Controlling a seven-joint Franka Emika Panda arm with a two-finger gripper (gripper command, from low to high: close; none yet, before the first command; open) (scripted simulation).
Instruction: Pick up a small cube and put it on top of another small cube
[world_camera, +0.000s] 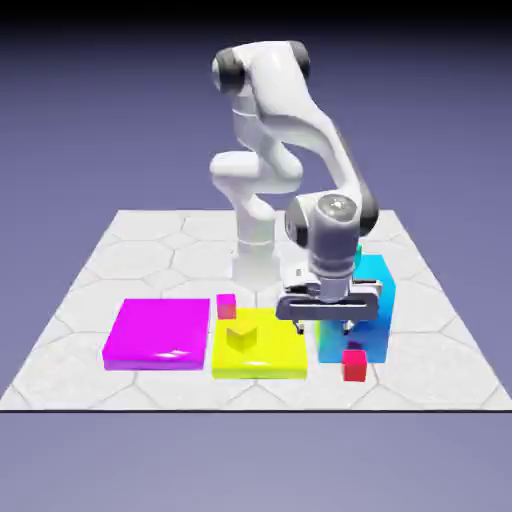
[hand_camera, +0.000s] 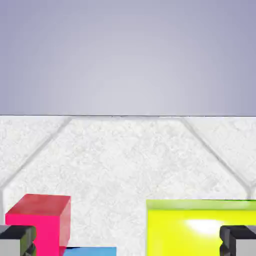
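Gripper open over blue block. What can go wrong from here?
1. The red cube sits close in front of the blue block; the open gripper may clip the block descending.
2. A crimson cube behind the yellow slab looks similar: wrong pick.
3. The yellow cube blends into its slab; placement may miss.

Seen in the exterior view: another small cube (world_camera: 240, 338) resting on square slab (world_camera: 272, 362). At its 9 o'clock, wider slab (world_camera: 158, 335); at 3 o'clock, tall block (world_camera: 374, 277); at 11 o'clock, third cube (world_camera: 227, 305). At block's 6 o'clock, small cube (world_camera: 354, 364).
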